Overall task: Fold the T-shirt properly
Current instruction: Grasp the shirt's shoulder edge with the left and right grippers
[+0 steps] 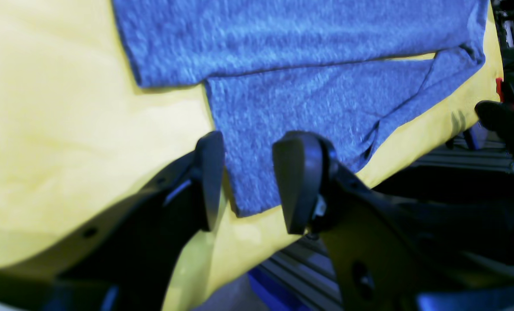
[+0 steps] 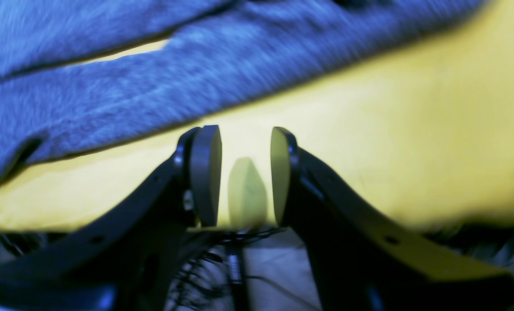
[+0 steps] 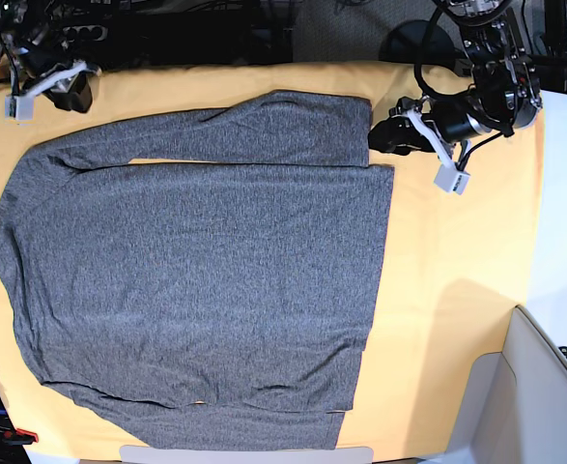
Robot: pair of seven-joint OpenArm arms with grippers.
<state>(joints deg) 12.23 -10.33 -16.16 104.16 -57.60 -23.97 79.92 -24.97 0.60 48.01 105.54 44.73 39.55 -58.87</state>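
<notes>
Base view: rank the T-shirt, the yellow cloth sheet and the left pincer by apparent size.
1. yellow cloth sheet, partly covered, so larger by outline
2. T-shirt
3. left pincer, far smallest

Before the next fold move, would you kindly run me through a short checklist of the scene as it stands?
1. T-shirt lies flat on the yellow cloth: ok.
2. Upper sleeve lies across the table, ending at the cuff: ok.
3. Left claw open, cuff edge between its fingers: ok.
4. Right claw open, holding nothing: ok.
5. Right claw over the shirt: not ok, it is above bare cloth.
6. Lower sleeve position: along the shirt's lower edge.
</notes>
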